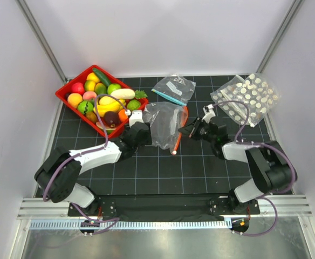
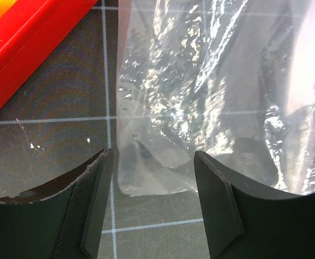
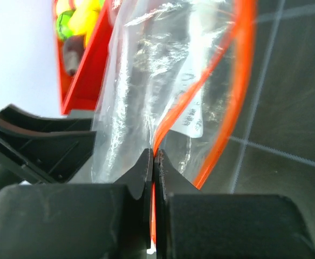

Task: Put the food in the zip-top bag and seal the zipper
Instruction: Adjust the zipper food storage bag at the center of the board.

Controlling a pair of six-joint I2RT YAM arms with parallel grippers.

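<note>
On the gridded tabletop (image 1: 163,167), the crinkly clear zip-top bag (image 1: 163,127) is being pinched tight at its thin orange zipper (image 3: 246,32) by the right claw (image 3: 153,156), while the left claw (image 2: 153,162) is being held spread wide by its edge.

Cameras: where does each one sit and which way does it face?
Top external: above and behind, facing down on the table; both arms show.
Left wrist: on the left arm, facing down past the open left gripper at the clear bag.
Right wrist: on the right arm, facing along the right gripper, shut on the bag's orange strip.
Shared: both wrist views catch that bag and the red basket.
</note>
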